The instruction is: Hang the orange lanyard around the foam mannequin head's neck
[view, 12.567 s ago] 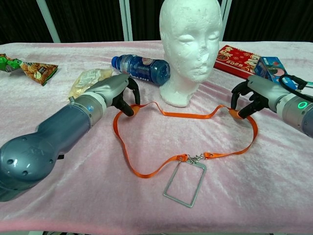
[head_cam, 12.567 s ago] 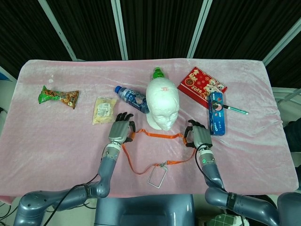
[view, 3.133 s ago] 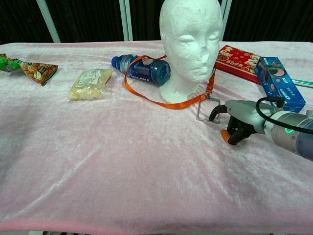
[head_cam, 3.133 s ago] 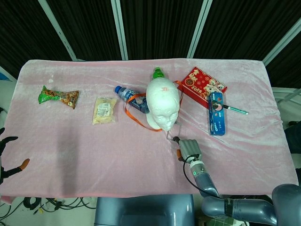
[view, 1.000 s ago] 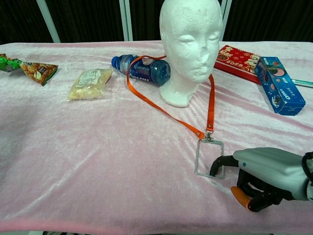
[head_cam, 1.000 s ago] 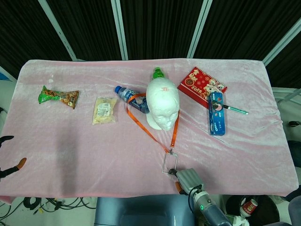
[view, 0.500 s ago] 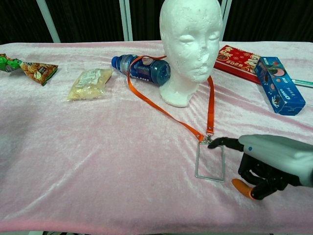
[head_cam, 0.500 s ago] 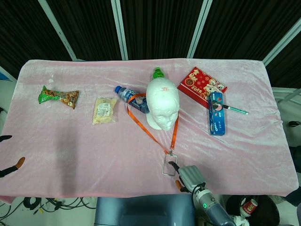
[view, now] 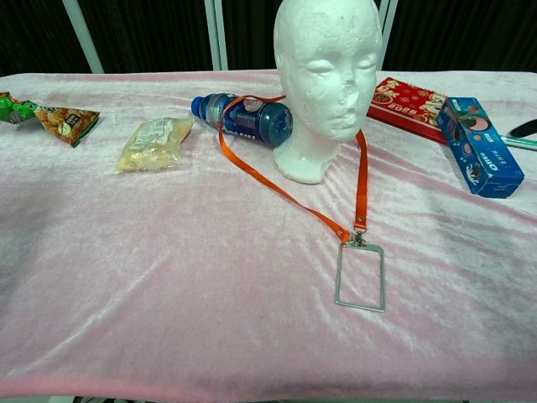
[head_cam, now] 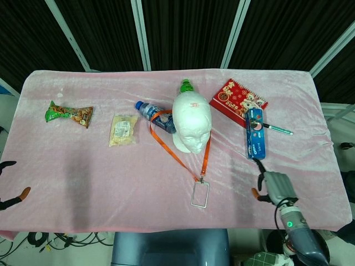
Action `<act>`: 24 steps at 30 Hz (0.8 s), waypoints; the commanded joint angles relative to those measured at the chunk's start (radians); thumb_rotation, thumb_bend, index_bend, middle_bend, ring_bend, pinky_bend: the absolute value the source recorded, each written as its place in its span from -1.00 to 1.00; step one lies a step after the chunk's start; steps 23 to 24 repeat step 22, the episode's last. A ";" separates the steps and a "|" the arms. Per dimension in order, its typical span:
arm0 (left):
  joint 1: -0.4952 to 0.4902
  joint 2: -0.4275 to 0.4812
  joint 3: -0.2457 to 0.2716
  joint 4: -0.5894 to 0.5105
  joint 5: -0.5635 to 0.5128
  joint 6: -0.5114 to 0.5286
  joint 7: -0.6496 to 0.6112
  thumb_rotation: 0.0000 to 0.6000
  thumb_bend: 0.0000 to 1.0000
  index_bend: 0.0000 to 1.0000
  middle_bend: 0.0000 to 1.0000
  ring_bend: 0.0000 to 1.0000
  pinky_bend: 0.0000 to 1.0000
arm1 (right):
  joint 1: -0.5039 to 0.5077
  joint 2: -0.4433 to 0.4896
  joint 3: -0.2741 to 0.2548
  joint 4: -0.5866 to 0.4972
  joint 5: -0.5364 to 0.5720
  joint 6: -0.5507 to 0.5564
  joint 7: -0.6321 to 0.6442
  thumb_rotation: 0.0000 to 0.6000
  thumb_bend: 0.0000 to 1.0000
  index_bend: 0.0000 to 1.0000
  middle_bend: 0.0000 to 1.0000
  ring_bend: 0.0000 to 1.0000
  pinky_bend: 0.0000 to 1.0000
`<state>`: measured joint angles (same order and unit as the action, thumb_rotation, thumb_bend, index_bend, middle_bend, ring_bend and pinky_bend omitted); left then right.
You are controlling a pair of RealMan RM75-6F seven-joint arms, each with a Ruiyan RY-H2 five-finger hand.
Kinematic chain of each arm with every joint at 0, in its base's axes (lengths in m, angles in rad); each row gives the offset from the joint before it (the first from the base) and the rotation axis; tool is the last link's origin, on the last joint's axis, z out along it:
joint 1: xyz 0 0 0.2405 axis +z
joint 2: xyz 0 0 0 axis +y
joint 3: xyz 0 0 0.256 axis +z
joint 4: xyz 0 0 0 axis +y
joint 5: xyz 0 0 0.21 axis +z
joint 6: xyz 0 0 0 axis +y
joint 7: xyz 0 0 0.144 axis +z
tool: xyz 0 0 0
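Observation:
The white foam mannequin head [head_cam: 191, 123] [view: 327, 84] stands upright mid-table. The orange lanyard [head_cam: 173, 151] [view: 285, 193] loops around its neck, and both straps run forward over the pink cloth to a clip. The clear badge holder [head_cam: 200, 195] [view: 361, 277] lies flat at the end of them. My right hand [head_cam: 274, 187] hovers near the table's front right, well to the right of the badge holder, fingers apart and holding nothing. Only spread fingertips of my left hand [head_cam: 12, 191] show at the far left edge, off the table. A dark fingertip [view: 524, 128] shows at the chest view's right edge.
A blue bottle [head_cam: 155, 116] lies left of the head under the strap, with a green-capped bottle [head_cam: 186, 86] behind the head. Two snack packets [head_cam: 69, 113] [head_cam: 123, 130] lie at the left. A red calendar [head_cam: 237, 98], a blue box [head_cam: 255, 133] and a pen [head_cam: 279, 129] lie at the right.
My right hand has let go of the badge holder and moved right, away from it. The holder now lies still on the cloth, with the lanyard around the neck.

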<state>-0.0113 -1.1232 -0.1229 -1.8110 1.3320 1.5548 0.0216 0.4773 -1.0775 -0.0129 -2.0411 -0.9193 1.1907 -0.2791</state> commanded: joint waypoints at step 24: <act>-0.013 0.027 0.048 -0.034 -0.004 -0.077 0.051 1.00 -0.64 -0.48 -0.92 -1.00 -1.00 | -0.389 -0.141 -0.125 0.510 -0.641 0.481 0.316 1.00 -0.65 -0.88 -0.80 -0.61 -0.64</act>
